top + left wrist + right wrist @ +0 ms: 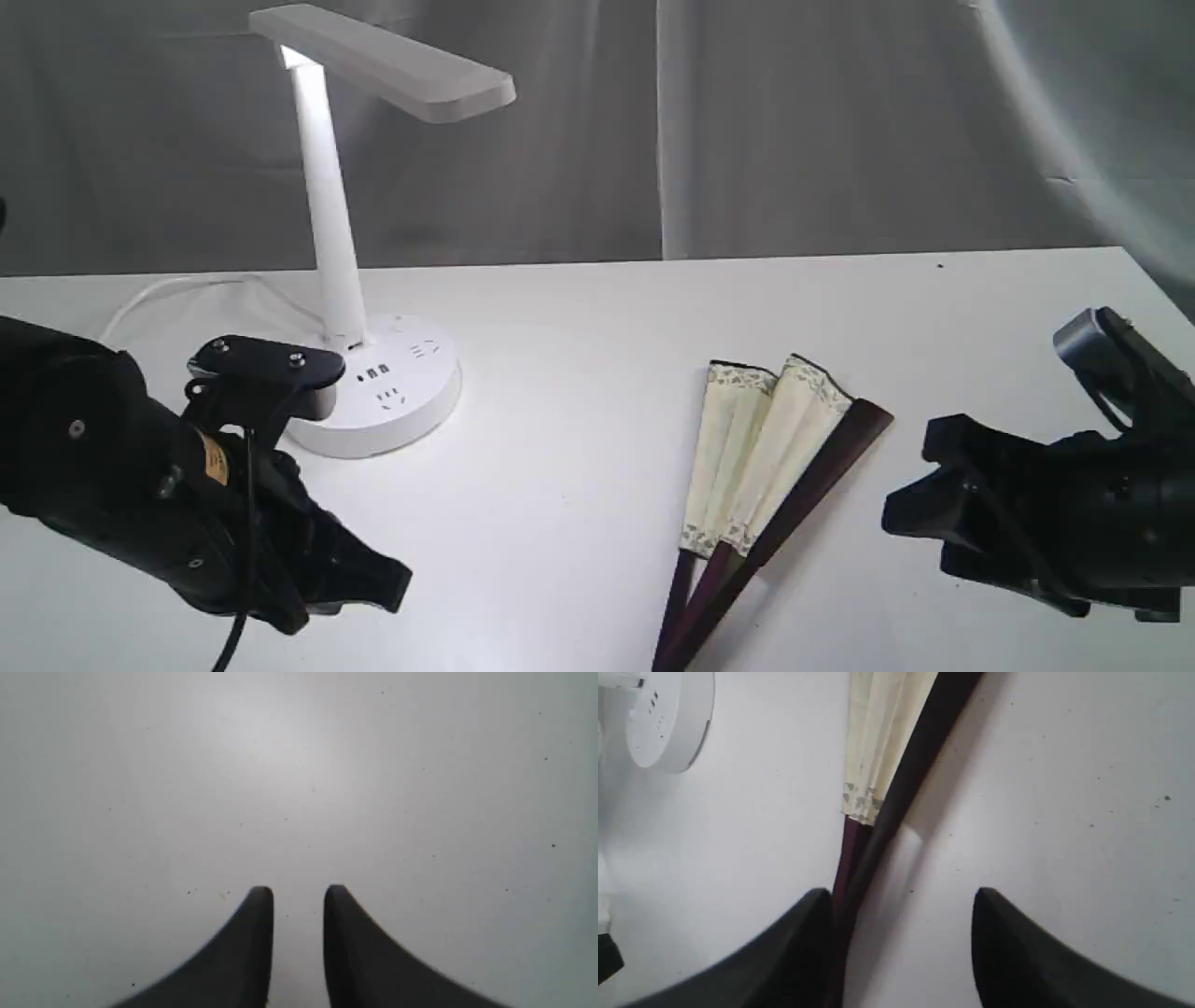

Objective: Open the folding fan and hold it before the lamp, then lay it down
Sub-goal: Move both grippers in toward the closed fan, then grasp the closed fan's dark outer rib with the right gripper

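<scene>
Lying near one lamp (329, 215) is one folding fan (766, 448); left pincer (299, 892) and right pincer (902, 892) gape.

The folding fan (747, 439) has a matt cream paper leaf and smooth, dark maroon wooden guards, the lamp (329, 215) is smooth white plastic with a faint sheen, the table (579, 317) is matt white and finely speckled, and the backdrop (840, 131) is grey cloth.

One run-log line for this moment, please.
fan: lying on table, partly folded, right of lamp | left gripper: slightly open, empty | right gripper: open, near fan, not holding
</scene>
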`<state>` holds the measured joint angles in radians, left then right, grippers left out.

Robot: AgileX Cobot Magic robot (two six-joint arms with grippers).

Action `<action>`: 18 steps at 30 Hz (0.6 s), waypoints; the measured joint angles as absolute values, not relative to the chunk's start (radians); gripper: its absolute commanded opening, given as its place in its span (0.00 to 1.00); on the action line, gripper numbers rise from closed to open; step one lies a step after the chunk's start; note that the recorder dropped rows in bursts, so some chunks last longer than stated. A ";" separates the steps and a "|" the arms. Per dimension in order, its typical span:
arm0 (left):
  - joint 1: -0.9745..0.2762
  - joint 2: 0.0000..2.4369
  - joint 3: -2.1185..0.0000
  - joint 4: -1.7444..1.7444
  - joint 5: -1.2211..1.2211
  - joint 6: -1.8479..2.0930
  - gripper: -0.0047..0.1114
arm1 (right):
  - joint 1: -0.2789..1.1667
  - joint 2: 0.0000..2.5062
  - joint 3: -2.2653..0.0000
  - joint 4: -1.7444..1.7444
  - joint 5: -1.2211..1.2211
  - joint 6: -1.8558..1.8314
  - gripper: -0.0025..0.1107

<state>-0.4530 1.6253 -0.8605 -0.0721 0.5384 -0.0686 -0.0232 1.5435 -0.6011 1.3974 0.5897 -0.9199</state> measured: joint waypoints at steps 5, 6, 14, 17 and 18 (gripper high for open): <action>-0.453 1.641 -0.883 -0.077 0.553 -0.069 0.21 | -0.023 1.617 -0.601 1.529 0.658 -1.013 0.44; -0.453 1.643 -0.884 -0.080 0.553 -0.069 0.21 | -0.023 1.630 -0.603 1.538 0.665 -1.022 0.44; -0.453 1.688 -0.886 -0.095 0.555 -0.069 0.21 | 0.043 1.693 -0.603 1.563 0.602 -1.036 0.44; -0.453 1.694 -0.886 -0.097 0.557 -0.067 0.21 | 0.099 1.695 -0.603 1.610 0.524 -1.052 0.44; -0.453 1.694 -0.886 -0.097 0.557 -0.067 0.21 | 0.116 1.697 -0.603 1.646 0.507 -1.064 0.44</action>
<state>-0.4530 1.6940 -0.8865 -0.0975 0.5570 -0.0666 0.1160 1.6971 -0.6026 1.6461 0.5070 -1.0644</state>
